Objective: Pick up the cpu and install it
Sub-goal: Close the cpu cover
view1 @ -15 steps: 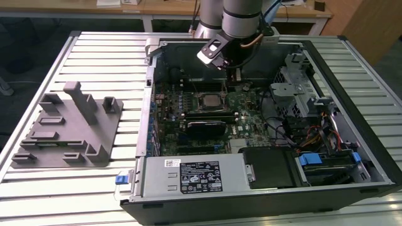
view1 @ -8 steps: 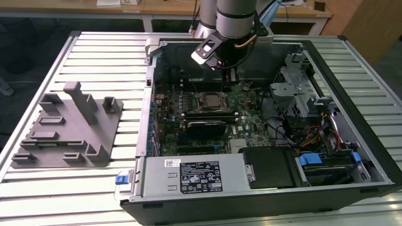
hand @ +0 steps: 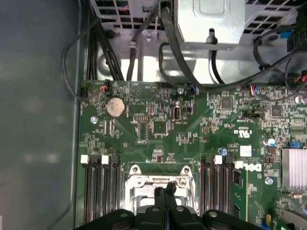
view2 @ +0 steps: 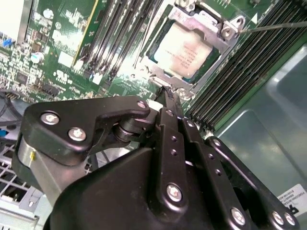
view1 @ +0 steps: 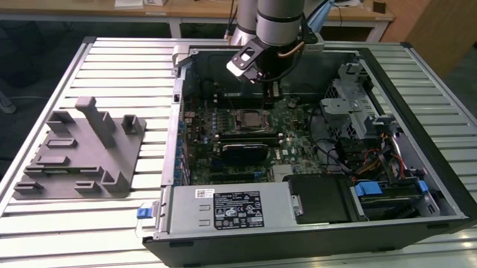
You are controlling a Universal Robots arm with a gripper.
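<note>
Silvery cpu (view2: 184, 50) sits seated in the metal-framed socket (view2: 211, 24), and the frame edges lap its rim. My claw (view2: 167, 92) hangs with its tip over the socket's edge, fingers pressed together with nothing between them. I cannot tell whether it touches. Memory slots (view2: 249, 67) crowd both flanks. The drive cage (view1: 358, 106) stands well apart, with open room above the board.

The cpu (view2: 184, 50) has a pale silvery top with a thin darker rim. The circuit board (hand: 192, 129) around it is green, crossed by black slots. The gripper (view2: 168, 96) is matt black. The plastic block (view1: 78, 151) is plain grey, the tabletop (view1: 111, 61) pale silver with ribbed stripes, and the case clip (view1: 145, 211) bright blue.
</note>
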